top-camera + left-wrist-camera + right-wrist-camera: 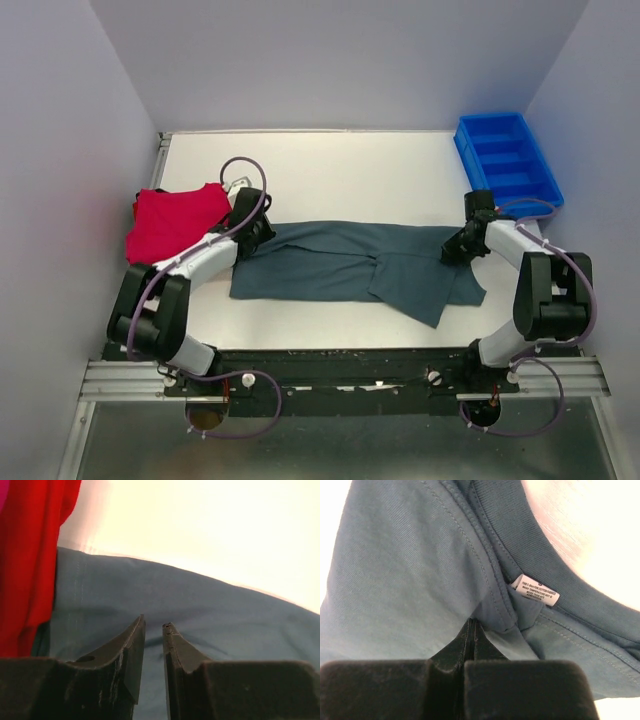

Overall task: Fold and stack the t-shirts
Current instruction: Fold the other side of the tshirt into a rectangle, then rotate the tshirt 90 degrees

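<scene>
The dark slate grey-teal t-shirt lies spread sideways across the table's middle, partly folded, with a flap at its right front. A red t-shirt lies folded at the left; its edge shows in the left wrist view. My left gripper sits low over the grey shirt's left end, jaws a narrow gap apart with nothing between them. My right gripper is at the shirt's right end, shut on a fold of grey cloth beside the collar and its white label.
A blue plastic bin stands at the back right corner. Bare white table lies behind the grey shirt. Side walls close in on the left and right.
</scene>
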